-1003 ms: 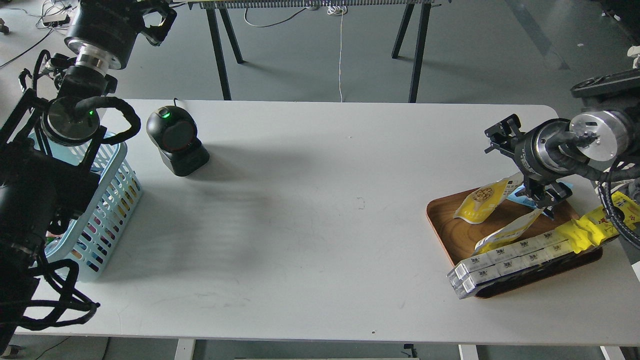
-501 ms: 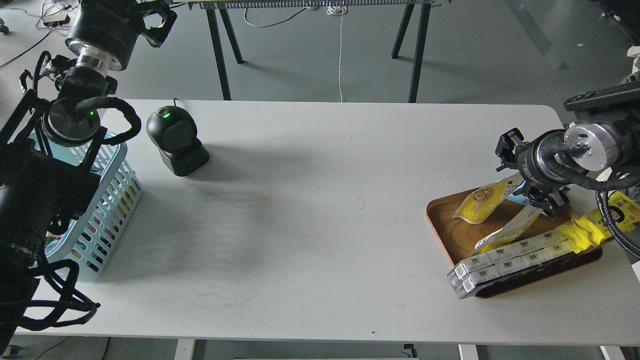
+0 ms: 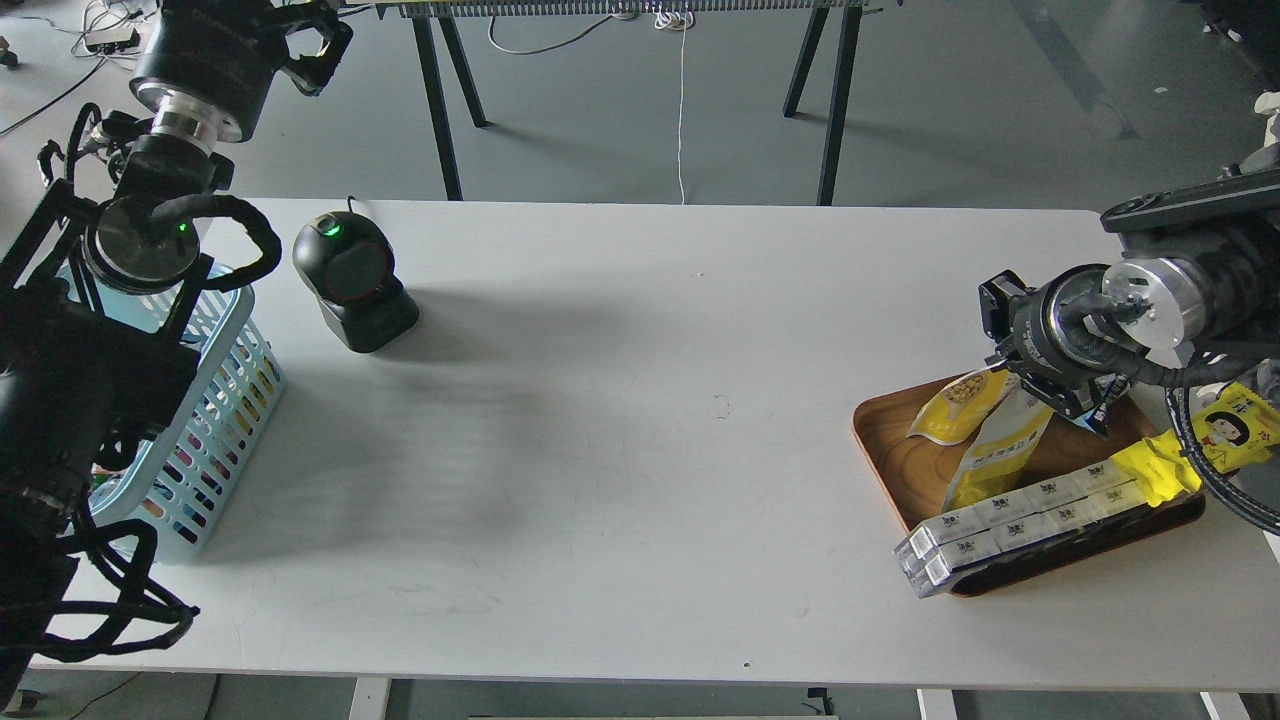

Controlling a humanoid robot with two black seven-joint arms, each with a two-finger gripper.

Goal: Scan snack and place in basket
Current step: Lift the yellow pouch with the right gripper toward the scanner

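Observation:
My right gripper [image 3: 1052, 396] is over the brown wooden tray [image 3: 885, 445] at the table's right end. It is shut on the top edge of a yellow snack pouch picturing nuts. A second pouch, which shows its white back with print and yellow edges, leans just to its right in the tray. The light blue basket [image 3: 225, 400] stands at the table's left edge, partly behind my left arm. My left gripper [image 3: 315, 40] is raised at the top left, beyond the table; its fingers cannot be told apart.
A black barcode scanner [image 3: 352, 280] with a green light stands right of the basket. In the tray lie long white boxes [image 3: 1010, 525] at its front edge and a long yellow pack with a cartoon face [image 3: 1205, 435].
My right gripper has moved left and slightly down over the tray. The white-backed pouch, which lay flat, now leans tilted in the tray. The left arm has not moved.

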